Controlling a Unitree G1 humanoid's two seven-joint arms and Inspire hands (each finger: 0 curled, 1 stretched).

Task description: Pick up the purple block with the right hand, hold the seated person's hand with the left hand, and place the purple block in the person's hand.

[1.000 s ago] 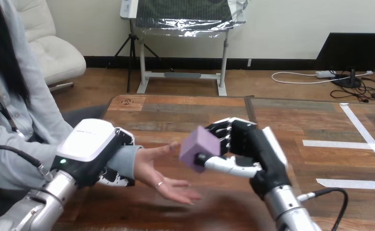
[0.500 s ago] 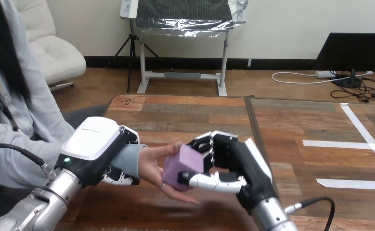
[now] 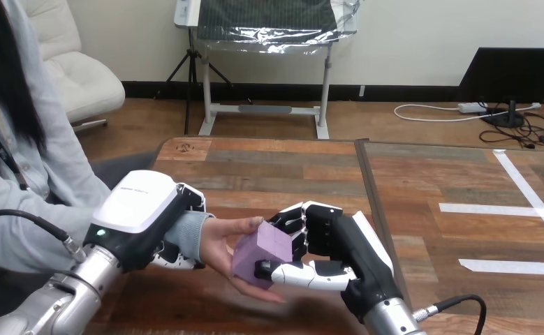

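Observation:
A purple block [image 3: 262, 252] is pinched between the thumb and curled fingers of my right hand [image 3: 339, 259]. The block rests on the palm of the person's hand [image 3: 227, 246], which lies open and palm up over the table's near left part. My left hand [image 3: 143, 220] sits over the person's wrist, its fingers curled round the grey sleeve there. The person's fingertips show just under the block and my right thumb.
The wooden table [image 3: 408, 174] stretches ahead and to the right, with white tape strips [image 3: 496, 209] on its right part. A seam [image 3: 373, 202] runs front to back between two table sections. The person sits at the left side.
My right hand has carried the purple block left and down, from above the table onto the person's open palm. My left hand has stayed on the person's wrist.

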